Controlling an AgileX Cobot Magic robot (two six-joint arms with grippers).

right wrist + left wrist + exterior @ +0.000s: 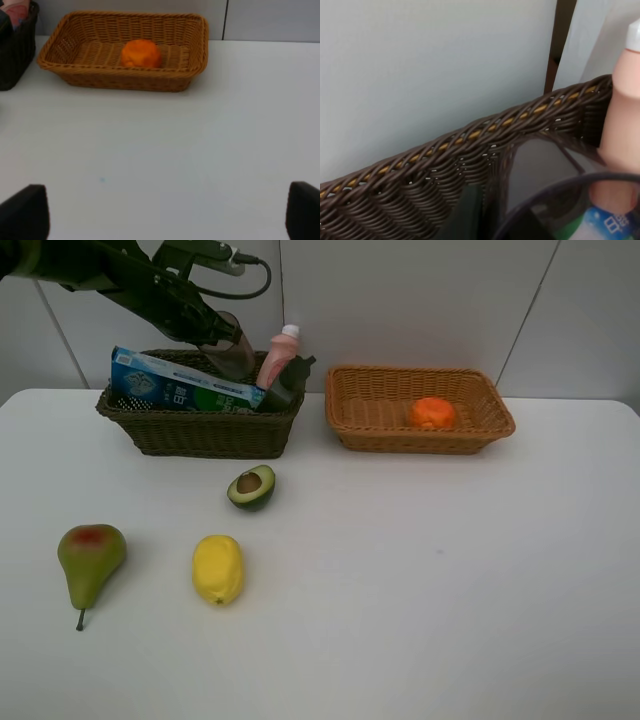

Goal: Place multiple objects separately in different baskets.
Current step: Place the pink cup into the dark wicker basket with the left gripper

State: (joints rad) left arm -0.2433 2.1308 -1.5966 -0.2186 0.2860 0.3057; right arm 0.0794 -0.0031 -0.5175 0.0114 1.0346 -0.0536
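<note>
My left gripper (212, 337) is shut on the translucent mauve cup (231, 352), holding it tilted over the back of the dark olive-brown basket (200, 430). In that basket lie the blue-green toothpaste box (180, 385), the pink bottle (279, 355) and the dark bottle (291, 386). The left wrist view shows the cup's wall (545, 170), the basket's rim (470, 135) and the pink bottle (622, 115). An orange (433, 412) sits in the light tan basket (420, 440). On the table lie the halved avocado (251, 487), lemon (218, 569) and pear (90, 558). My right gripper (162, 215) is open above bare table.
The two baskets stand side by side along the table's back edge, against a white wall. The right wrist view looks at the tan basket (120, 80) with the orange (141, 53) inside, and the dark basket's corner (15, 50) beside it.
</note>
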